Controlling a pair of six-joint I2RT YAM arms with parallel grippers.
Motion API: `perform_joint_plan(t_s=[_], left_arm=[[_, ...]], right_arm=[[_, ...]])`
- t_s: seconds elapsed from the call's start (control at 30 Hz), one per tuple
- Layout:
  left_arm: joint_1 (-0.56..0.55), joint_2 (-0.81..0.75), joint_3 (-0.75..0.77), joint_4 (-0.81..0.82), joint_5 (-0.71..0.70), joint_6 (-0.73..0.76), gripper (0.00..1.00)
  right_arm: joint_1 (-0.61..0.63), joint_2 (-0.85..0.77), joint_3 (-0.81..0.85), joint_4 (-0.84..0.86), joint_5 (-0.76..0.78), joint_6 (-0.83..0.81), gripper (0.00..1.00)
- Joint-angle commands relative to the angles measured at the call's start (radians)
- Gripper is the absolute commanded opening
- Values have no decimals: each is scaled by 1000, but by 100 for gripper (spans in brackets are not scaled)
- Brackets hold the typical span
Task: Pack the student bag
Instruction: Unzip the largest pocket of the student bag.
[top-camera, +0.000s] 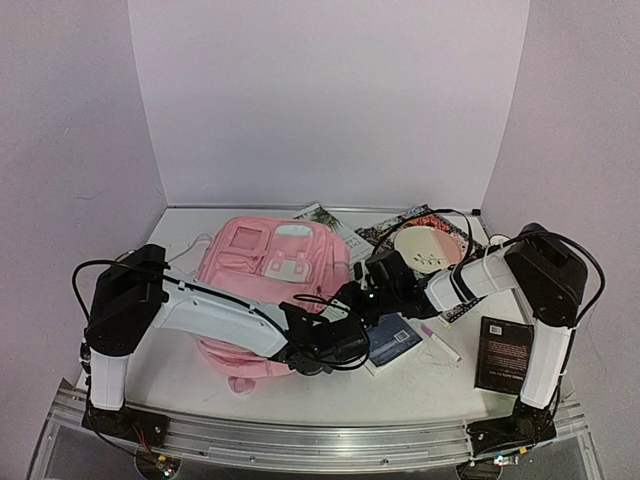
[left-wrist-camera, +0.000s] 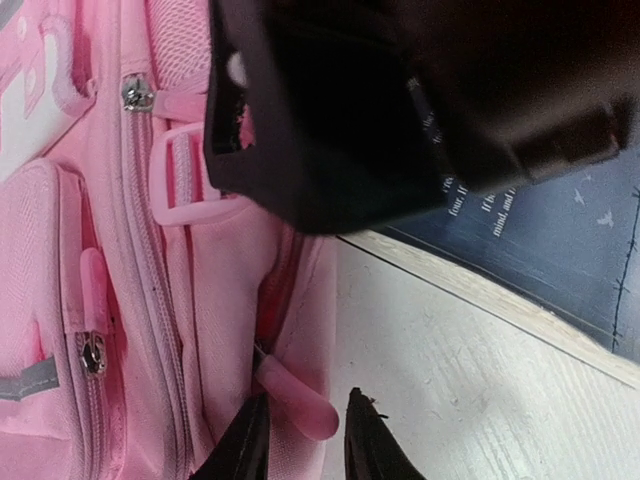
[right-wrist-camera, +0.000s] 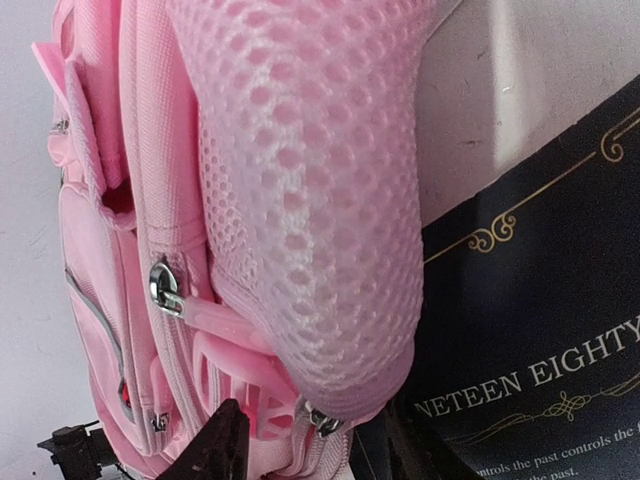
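Left end effector (left-wrist-camera: 306, 418) at student bag (left-wrist-camera: 130, 250) edge

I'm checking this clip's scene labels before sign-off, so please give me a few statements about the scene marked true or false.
1. The student bag lies on the table. True.
2. A pink zipper pull sits between the fingers of the left gripper. True.
3. The black book is packed inside the bag. False: it lies on the table, outside the bag.
4. The right gripper is far from the bag. False: it is at the bag's mesh side pocket.
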Motion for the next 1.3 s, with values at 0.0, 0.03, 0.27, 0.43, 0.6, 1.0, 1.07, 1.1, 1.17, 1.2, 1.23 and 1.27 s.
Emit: perform_joint_plan(t_s=[0.0, 0.03, 0.27, 0.43, 0.6, 1.0, 1.07, 1.1, 1.17, 1.2, 1.23, 1.27], left_arm=[[-1, -64, -10, -23, 2, -28, 15], [0, -79, -24, -23, 10, -38, 11], [-1, -189, -101, -21, 78, -110, 0], [-1, -258, -152, -19, 116, -147, 0], [-1, -343, -231, -19, 162, -206, 0], [-1, -674, -532, -33, 244, -394, 0], [-1, -733, -581, -56, 234, -424, 0], [-1, -757, -592, -80, 226, -438, 0], [-1, -805, -613, -124, 212, -466, 0], [-1, -827, -622, -144, 207, -479, 0], [0, -846, -629, -164, 203, -489, 0], [0, -866, -636, -184, 199, -499, 0]], right_arm=[[4, 5, 25, 13, -32, 0, 45], [4, 5, 25, 15, -30, 1, 44], [3, 18, 33, 46, -33, 18, 30], [3, 15, 44, 53, -25, 16, 10], [-10, 6, 51, 53, -26, 11, 0], [-98, -66, 62, 50, -49, -16, 0], [-122, -67, 72, 48, -67, -24, 0], [-132, -65, 80, 44, -79, -30, 0], [-151, -63, 100, 31, -101, -45, 0], [-158, -61, 110, 22, -107, -57, 0], [-164, -58, 128, 5, -114, -68, 0], [-169, -55, 146, -11, -122, -80, 0]])
